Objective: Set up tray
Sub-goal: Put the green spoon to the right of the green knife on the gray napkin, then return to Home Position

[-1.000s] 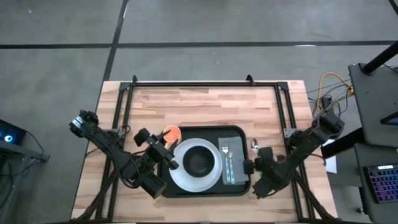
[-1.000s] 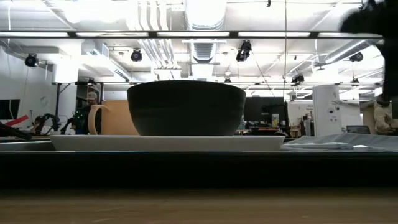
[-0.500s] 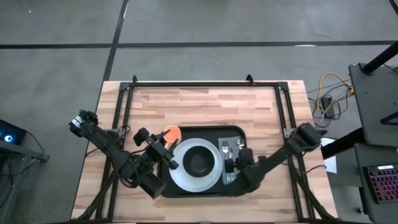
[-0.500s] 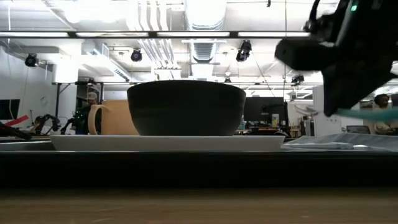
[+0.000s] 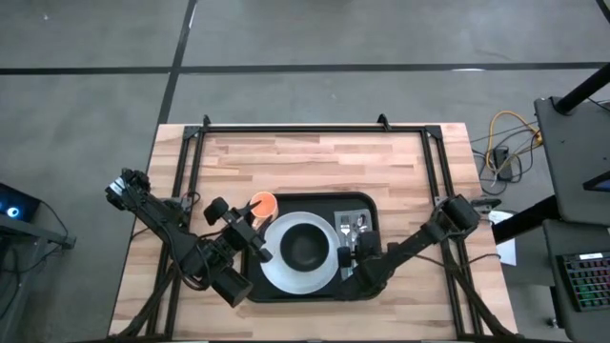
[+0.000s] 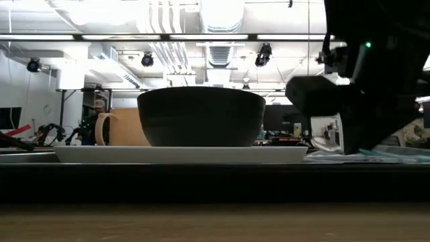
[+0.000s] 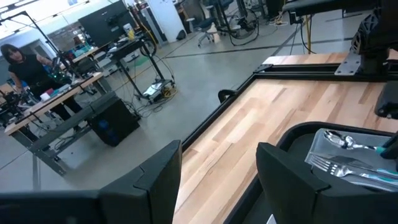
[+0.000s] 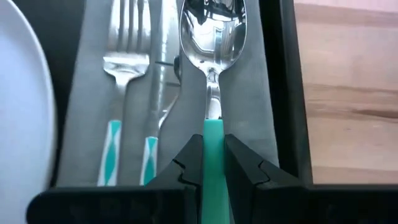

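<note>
The large black tray point(image 5: 315, 284) lies on the wooden table. On it stands a white plate point(image 5: 276, 267) with a black bowl point(image 5: 305, 247). A grey napkin point(image 8: 255, 106) lies on the tray's right part and carries a fork point(image 8: 126, 62) and a knife point(image 8: 157, 81). A teal-handled spoon point(image 5: 360, 222) is beside them. My right gripper point(image 8: 212, 163) is low over the napkin's near end, shut on the spoon. An orange cup point(image 5: 262, 203) stands at the tray's far left corner. My left gripper point(image 5: 257, 238) hovers open over the tray's left edge. My right gripper pinches the spoon's teal handle point(image 8: 213, 134) between its two fingers point(image 8: 189, 158), close to where the handle meets the metal neck. The fingers come from the table's near side and lie along the spoon. Its bowl point(image 8: 212, 31) points to the far edge over the napkin.
The tray's raised right rim point(image 8: 283, 93) runs close beside the spoon, with bare wood point(image 5: 410, 171) beyond it. A black frame point(image 5: 315, 129) borders the table. The plate's edge point(image 8: 25, 93) lies left of the fork.
My right gripper has carried the spoon from the bare table right of the tray leftward over the rim. It has then come down over the napkin. The spoon now lies in line beside the knife and fork.
</note>
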`<act>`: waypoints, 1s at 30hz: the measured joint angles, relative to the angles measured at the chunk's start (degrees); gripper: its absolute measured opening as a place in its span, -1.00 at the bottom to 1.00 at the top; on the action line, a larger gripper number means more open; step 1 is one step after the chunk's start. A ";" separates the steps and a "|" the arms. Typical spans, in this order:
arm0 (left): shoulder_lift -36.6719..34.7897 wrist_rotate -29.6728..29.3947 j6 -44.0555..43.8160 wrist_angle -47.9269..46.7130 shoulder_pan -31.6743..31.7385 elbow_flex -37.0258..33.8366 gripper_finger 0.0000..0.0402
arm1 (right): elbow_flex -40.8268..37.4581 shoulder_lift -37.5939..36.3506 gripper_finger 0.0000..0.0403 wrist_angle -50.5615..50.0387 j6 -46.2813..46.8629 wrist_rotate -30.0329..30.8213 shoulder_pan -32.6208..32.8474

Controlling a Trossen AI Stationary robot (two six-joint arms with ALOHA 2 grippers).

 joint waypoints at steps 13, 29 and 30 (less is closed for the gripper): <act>-0.02 0.07 0.94 0.02 0.00 0.00 -0.07 | -1.05 0.99 -0.80 3.56 -1.88 0.11 -0.04; -0.17 0.16 1.82 0.00 0.00 0.00 -0.07 | 6.01 -2.61 -0.22 -1.99 -9.86 4.21 0.28; -0.27 0.13 2.28 0.00 0.00 0.00 -0.07 | 7.17 -3.06 -0.21 -3.45 -10.89 6.00 0.50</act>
